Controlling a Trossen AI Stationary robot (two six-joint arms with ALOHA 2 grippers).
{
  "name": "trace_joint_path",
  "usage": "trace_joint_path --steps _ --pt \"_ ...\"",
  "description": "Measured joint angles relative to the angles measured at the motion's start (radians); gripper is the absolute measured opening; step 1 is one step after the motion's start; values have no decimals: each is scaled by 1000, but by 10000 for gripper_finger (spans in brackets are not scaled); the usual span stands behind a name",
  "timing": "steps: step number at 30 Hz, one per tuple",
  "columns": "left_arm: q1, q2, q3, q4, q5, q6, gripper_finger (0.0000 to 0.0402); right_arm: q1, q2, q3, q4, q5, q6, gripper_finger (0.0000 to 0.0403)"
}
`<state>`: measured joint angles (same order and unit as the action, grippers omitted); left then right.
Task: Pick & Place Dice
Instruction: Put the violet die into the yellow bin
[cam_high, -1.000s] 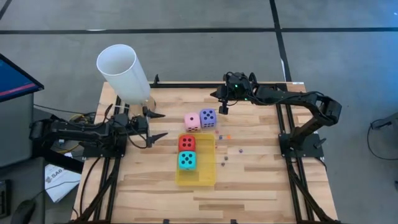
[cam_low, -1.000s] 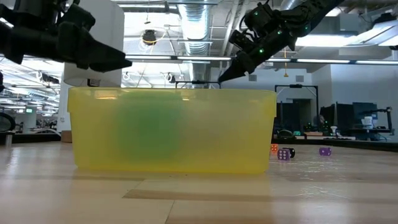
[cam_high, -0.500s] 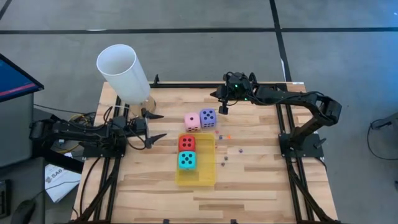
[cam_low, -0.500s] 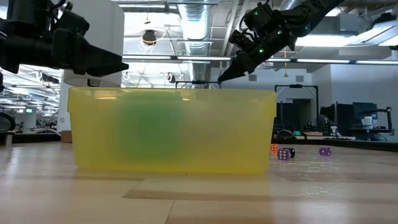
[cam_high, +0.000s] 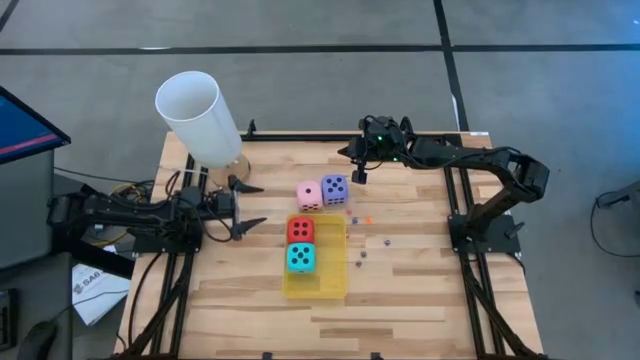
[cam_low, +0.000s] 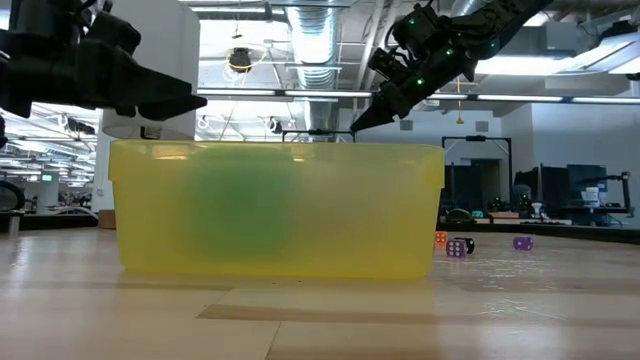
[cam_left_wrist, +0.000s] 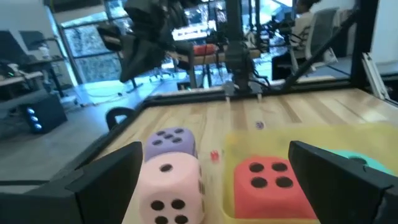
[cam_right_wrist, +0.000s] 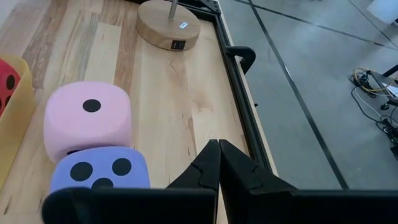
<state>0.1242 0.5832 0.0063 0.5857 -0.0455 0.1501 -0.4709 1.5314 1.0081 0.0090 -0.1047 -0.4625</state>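
Dice ahead of our spread left claw (cam_high: 252, 207)

Pink die (cam_high: 309, 195) lies just ahead — we hold nothing; our right claw (cam_high: 360, 178), clenched empty, hangs beside the purple die (cam_high: 334, 188).

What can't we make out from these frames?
- Low view: the yellow tray fills the middle; a dice inside shows only as a green blur, and the pink and purple ones behind it are hidden.
- High view: the tiny beads are too small to count or name.
- Left wrist view: the cyan dice is mostly hidden behind the left gripper's finger.
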Motion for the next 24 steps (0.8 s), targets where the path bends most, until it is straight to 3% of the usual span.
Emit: trace_joint_path --steps 11,21,24 --pt "1 -132 0 -115 -49 26 392 6 0 5 -11 -1 41 0" --pt "1 -131 0 -115 -115 26 392 67 14 121 -248 -11 2 0" --pt "1 -131 0 -115 -115 26 392 82 28 141 -282 -91 2 0"
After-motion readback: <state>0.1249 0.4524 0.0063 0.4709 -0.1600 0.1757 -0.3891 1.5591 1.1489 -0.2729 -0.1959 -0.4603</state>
